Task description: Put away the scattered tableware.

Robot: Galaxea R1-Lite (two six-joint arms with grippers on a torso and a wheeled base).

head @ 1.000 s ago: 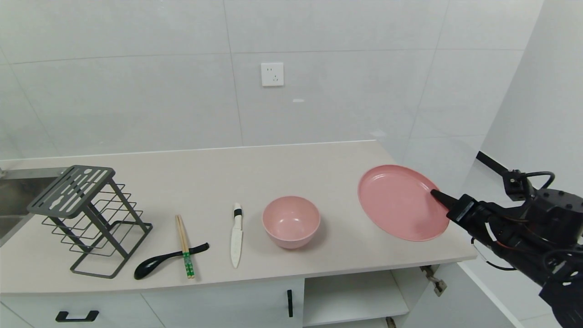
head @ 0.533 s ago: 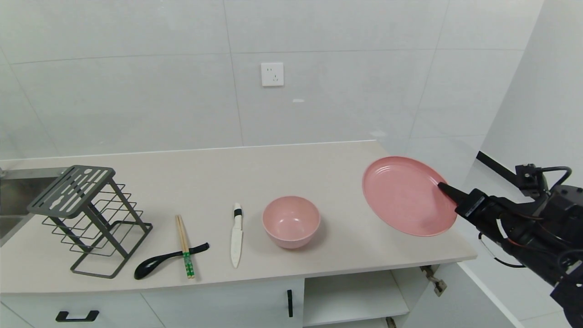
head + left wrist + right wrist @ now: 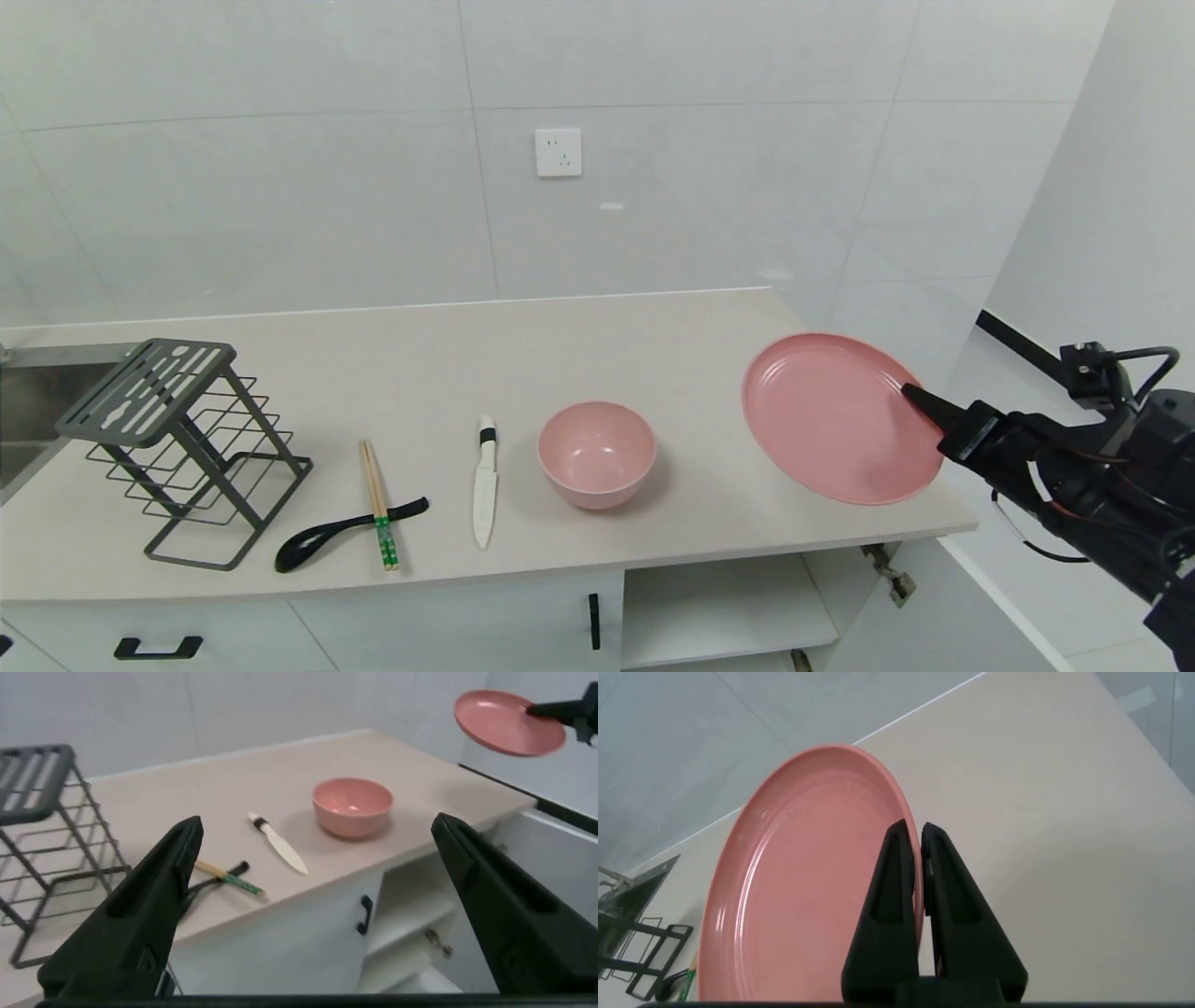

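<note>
My right gripper (image 3: 920, 399) is shut on the right rim of a pink plate (image 3: 837, 416), which hangs tilted above the counter's right end; the wrist view shows the rim pinched between the fingers (image 3: 920, 882) of the pink plate (image 3: 803, 877). A pink bowl (image 3: 597, 453) stands mid-counter. To its left lie a white knife (image 3: 484, 482), wooden chopsticks (image 3: 378, 503) and a black spoon (image 3: 347, 531). My left gripper (image 3: 318, 896) is open, off the counter's front, well clear of the bowl (image 3: 351, 805) and knife (image 3: 277, 843).
A dark wire rack (image 3: 182, 444) stands at the counter's left, beside a sink (image 3: 23, 411). Below the counter (image 3: 448, 373) an open cupboard shelf (image 3: 728, 607) shows with its door (image 3: 943, 611) swung out. A tiled wall with a socket (image 3: 558, 152) stands behind.
The right gripper kept the pink plate above the counter and shifted it slightly right. Everything else on the counter stayed put.
</note>
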